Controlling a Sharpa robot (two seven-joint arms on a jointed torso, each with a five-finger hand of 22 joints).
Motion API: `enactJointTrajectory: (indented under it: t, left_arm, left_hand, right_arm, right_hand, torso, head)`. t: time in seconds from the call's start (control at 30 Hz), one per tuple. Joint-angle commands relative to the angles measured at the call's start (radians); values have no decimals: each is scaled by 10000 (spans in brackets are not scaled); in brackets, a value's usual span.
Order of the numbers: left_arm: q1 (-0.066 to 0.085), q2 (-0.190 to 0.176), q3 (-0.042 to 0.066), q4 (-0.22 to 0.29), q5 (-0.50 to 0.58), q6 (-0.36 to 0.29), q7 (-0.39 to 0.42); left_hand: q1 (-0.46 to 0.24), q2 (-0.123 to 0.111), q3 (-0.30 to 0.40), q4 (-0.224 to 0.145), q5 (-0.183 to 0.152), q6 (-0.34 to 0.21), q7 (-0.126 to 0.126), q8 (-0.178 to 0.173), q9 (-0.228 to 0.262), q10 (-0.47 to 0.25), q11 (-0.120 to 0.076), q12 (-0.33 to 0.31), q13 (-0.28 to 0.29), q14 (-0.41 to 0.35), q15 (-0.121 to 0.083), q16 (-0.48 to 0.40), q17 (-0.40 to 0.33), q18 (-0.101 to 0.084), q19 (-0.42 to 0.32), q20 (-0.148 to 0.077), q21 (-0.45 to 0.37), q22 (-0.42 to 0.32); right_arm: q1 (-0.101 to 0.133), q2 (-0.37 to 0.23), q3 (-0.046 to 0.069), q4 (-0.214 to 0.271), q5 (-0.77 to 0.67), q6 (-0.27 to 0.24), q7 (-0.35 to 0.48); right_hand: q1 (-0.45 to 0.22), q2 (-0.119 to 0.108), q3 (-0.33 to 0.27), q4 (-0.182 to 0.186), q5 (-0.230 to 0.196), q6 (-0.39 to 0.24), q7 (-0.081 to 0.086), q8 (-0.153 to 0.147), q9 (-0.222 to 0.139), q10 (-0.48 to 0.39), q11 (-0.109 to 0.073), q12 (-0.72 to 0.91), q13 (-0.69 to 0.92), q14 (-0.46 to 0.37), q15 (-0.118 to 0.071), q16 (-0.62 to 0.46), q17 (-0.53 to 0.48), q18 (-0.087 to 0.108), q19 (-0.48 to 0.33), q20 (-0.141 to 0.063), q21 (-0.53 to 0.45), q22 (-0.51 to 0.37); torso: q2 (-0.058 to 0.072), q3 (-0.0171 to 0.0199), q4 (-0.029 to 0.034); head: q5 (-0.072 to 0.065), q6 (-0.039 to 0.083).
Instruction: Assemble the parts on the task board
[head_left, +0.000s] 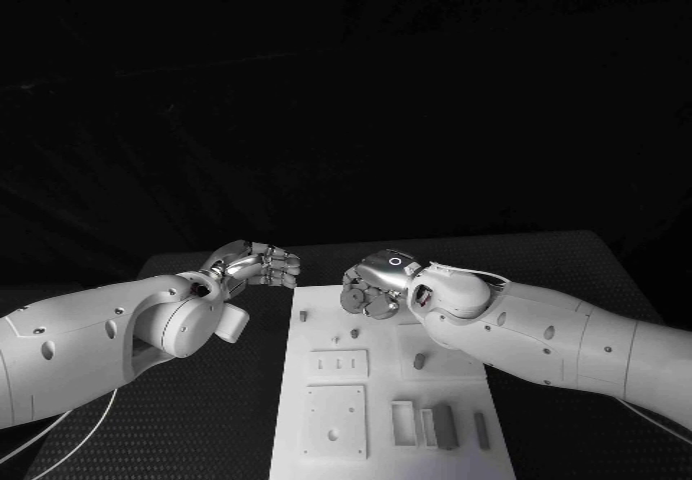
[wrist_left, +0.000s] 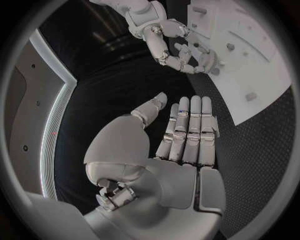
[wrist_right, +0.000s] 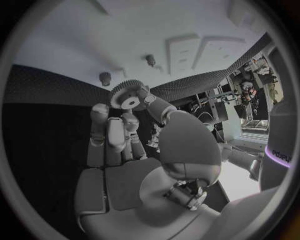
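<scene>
While pinching a toothed round gear (wrist_right: 128, 98), right robot hand (head_left: 378, 285) over smooth white task board (head_left: 378, 400), left robot hand (wrist_left: 181, 132) released.

**Three cameras, one shared board**

The head camera looks forward and moderately down on the desk (head_left: 577, 260) and the white board (head_left: 382, 400) from above. Each wrist camera sits right behind its own hand, the left hand (wrist_left: 184, 132) and the right hand (wrist_right: 125, 130), facing along the fingers. All three views share the board's far end.

a black table (head_left: 577, 260) with a textured top; darkness behind it; dim light
</scene>
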Motion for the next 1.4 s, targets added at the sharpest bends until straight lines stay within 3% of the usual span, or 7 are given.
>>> enactJointTrajectory:
  t: [0.03, 0.17, 0.3, 0.53, 0.97, 1.2, 1.4]
  left_arm:
    - [15, 45, 9, 16, -30, 7, 67]
    - [15, 97, 9, -10, -30, 31, 61]
    - [15, 140, 9, -20, -30, 44, 73]
    - [17, 161, 11, 4, -30, 44, 67]
    - [30, 189, 11, -12, -30, 72, 53]
    - [31, 217, 11, -32, -30, 72, 50]
    - [31, 212, 11, -38, -30, 74, 44]
  left_hand:
    - [-47, -59, -49, 5, 30, -87, -16, -55, -4, -10, 69, -60, 10, 19, 53, -55, 14, -11, 37, 33, -34, 14]
    - [-47, -59, -48, 4, 30, -89, -16, -56, -4, -11, 69, -62, 10, 19, 53, -58, 16, -11, 37, 33, -36, 15]
    - [-47, -57, -47, 5, 30, -90, -15, -56, -4, -11, 70, -64, 11, 19, 53, -61, 19, -11, 37, 34, -37, 16]
    - [-50, -55, -48, 6, 30, -94, -14, -58, -4, -11, 70, -68, 13, 18, 54, -66, 23, -11, 37, 35, -40, 17]
    - [-58, -54, -50, 9, 29, -100, -10, -61, -4, -10, 72, -73, 15, 19, 56, -74, 30, -12, 37, 36, -45, 19]
    - [-62, -53, -52, 10, 29, -104, -9, -62, -3, -10, 72, -76, 17, 20, 56, -78, 35, -12, 37, 36, -47, 21]
    - [-65, -52, -52, 10, 29, -106, -8, -63, -3, -10, 72, -79, 18, 20, 56, -82, 38, -12, 37, 37, -50, 22]
  right_arm:
    - [-115, 193, -38, -270, -131, -4, 273]
    - [-195, 376, -146, -565, -125, -19, 330]
    - [-265, 427, -148, -605, -122, -41, 366]
    - [-266, 600, -151, -865, -242, -62, 369]
    - [-268, 734, -173, -1267, -304, -23, 380]
    - [-340, 854, -343, -1443, -270, 15, 424]
    - [-376, 897, -366, -1474, -160, 40, 443]
  right_hand:
    - [-41, -73, 55, 0, 42, 1298, 190, -43, 11, -11, -30, -14, -14, -32, -55, 49, 4, 195, -6, -45, 48, 173]
    - [-39, -78, 58, -5, 42, 1289, 194, -52, 9, -10, -27, -15, -15, -38, -54, 49, -8, 195, -5, -47, 47, 173]
    - [-39, -78, 59, -6, 42, 1285, 195, -57, 8, -10, -26, -16, -16, -33, -53, 51, -5, 195, -3, -48, 47, 172]
    - [-38, -76, 62, -9, 42, 1277, 198, -65, 7, -9, -23, -17, -18, -27, -51, 55, 0, 195, 0, -49, 46, 172]
    - [-34, -83, 67, -21, 42, 1256, 206, -85, 4, -12, -16, -21, -22, -50, -44, 50, -38, 195, -1, -51, 41, 172]
    - [-35, -90, 67, -26, 42, 1248, 210, -93, 4, -15, -12, -24, -24, -74, -41, 42, -73, 195, -4, -51, 37, 171]
    - [-56, -129, 74, -47, 41, 1121, 256, -191, -21, -74, 30, -57, -36, -217, -6, -7, -252, 195, -32, -39, 3, 166]
  torso:
    - [3, 8, -11]
    - [4, 15, 6]
    - [2, 10, 33]
    - [2, 14, -37]
    - [2, 30, -22]
    - [3, 33, -15]
    - [5, 31, -26]
  head:
    - [26, -24]
    - [68, -51]
    - [90, -91]
    - [140, -69]
    - [118, -59]
    - [125, -72]
    - [150, -101]
